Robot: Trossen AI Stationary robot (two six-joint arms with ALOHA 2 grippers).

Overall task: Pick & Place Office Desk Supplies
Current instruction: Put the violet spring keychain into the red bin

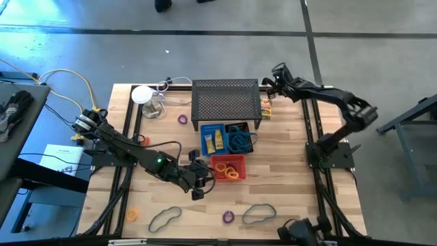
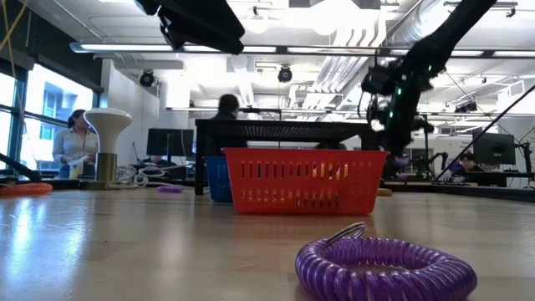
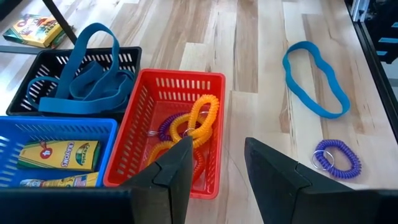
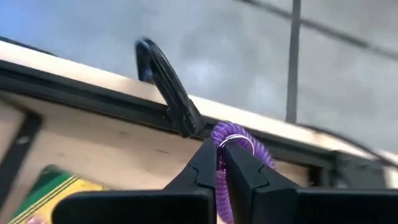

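Note:
My left gripper [image 3: 217, 146] [image 1: 199, 179] is open and empty, hovering at the near left side of the red bin [image 3: 134, 134], which holds orange, yellow and purple rings [image 3: 198, 121]. My right gripper [image 4: 221, 149] [image 1: 272, 80] is at the far right corner of the black mesh rack [image 1: 225, 102], shut on a purple coil ring [image 4: 239, 138]. Yellow printed boxes [image 3: 59, 155] lie in the blue bin and blue looped bands [image 3: 87, 78] in the black bin. Loose on the table lie a purple ring [image 1: 227, 217], two looped bands [image 1: 259, 213] [image 1: 164, 217] and an orange ring [image 1: 132, 214]. My right gripper pinches the purple coil ring between its two fingers, on one side of the coil [image 4: 225, 146]. The rest of the ring sticks out past the fingertips [image 4: 208, 163]. It looks lifted clear, with the table's far edge behind it.
The blue [image 1: 213, 140], black [image 1: 239, 139] and red [image 1: 229, 167] bins stand together in front of the rack. A white lamp-like stand [image 1: 143, 96] and cables sit at the far left. Another purple ring [image 1: 183, 119] lies left of the rack, yellow boxes [image 1: 266, 108] to its right.

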